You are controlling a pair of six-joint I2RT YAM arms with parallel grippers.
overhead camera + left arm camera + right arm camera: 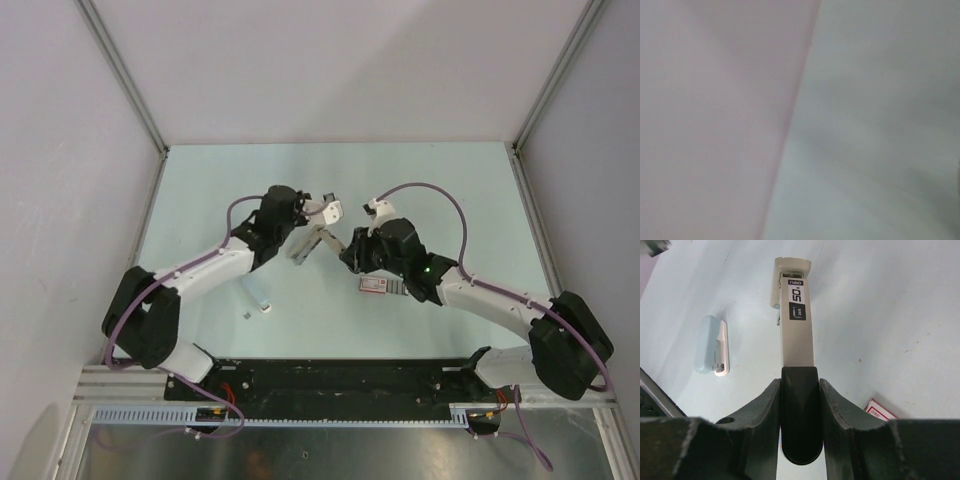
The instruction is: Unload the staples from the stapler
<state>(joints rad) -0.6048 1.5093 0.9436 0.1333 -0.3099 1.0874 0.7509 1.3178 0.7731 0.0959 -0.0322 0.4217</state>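
Two pincers: right pincer [800,385] clamps the stapler [797,330] by its black end; left pincer [328,210] unclear, open or closed. Weak grip could spill staples.

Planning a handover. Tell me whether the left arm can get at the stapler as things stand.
Probably yes. The stapler sticks out of the right arm's shut jaws, its far end free, and the left arm's tip sits close beside it with nothing between them.
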